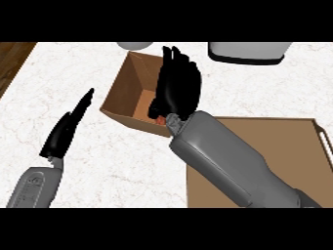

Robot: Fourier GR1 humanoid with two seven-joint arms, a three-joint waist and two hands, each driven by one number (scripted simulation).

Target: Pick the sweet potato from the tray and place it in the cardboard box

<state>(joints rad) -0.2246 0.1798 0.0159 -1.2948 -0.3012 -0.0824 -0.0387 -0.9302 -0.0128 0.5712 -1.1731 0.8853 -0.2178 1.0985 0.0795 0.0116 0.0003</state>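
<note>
Head view

- Right hand, black, on a grey forearm: hangs over the open brown cardboard box, fingers extended toward the far wall. Whether they are curled round anything cannot be told; the palm side is hidden.
- Orange sweet potato: only a small orange patch shows, under the heel of the right hand, inside the box near its front right corner. Whether it rests on the box floor or is carried by the hand cannot be told.
- Step in hand, as judged: the placing step, at or near release. The next move calls for the hand to let go, if it has not, and lift straight up clear of the box walls.
- Cardboard box: upright, open-topped; beyond the orange patch, no contents are visible.
- Brown flat tray with a pale handle at its right edge: just right of the box, partly covered by the right forearm; its visible part carries nothing.
- Left hand, black: at the view's left, well apart from the box, fingers straight and together, resting.
- White marble-patterned counter: bears box and tray.
</note>
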